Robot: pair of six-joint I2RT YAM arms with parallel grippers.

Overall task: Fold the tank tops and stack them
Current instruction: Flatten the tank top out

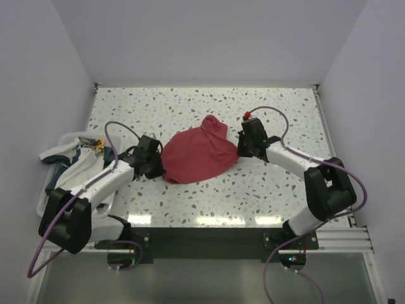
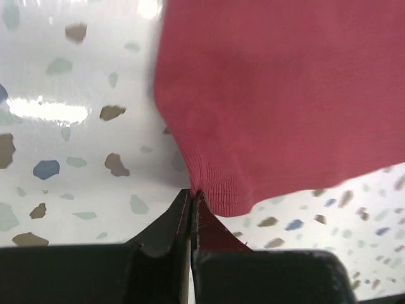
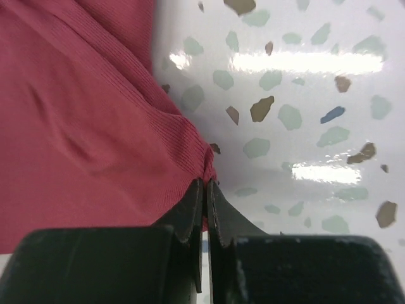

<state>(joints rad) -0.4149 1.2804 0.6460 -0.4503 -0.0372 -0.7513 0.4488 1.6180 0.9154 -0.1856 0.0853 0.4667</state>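
Red ribbed cloth, bunched at mid-table: that's the dark red tank top (image 1: 199,155), lying in a rumpled heap on the speckled table (image 1: 272,190) between the two arms. The left gripper (image 2: 192,197) is pressed together on a ribbed edge at its side, with a sliver of fabric caught between the fingers. The right gripper (image 3: 205,185) does the same on the opposite edge, pinching a gathered pucker of the knit. The white tank top (image 1: 74,161) with navy trim sits crumpled far left, in what looks like a white bin (image 1: 45,201), well apart from the action.

Risks, as I read it: both pinches are thin, right at the cloth's margin, so an outward pull could let the edge slip free on either side. If the arms spread unevenly, the heap may twist rather than open flat. The fabric looks doubled over too, so a grip may hold one layer only.

Hard to tell which part each gripper has: strap, hem or armhole. The far lobe is folded on itself, and the white top's print is mostly buried.
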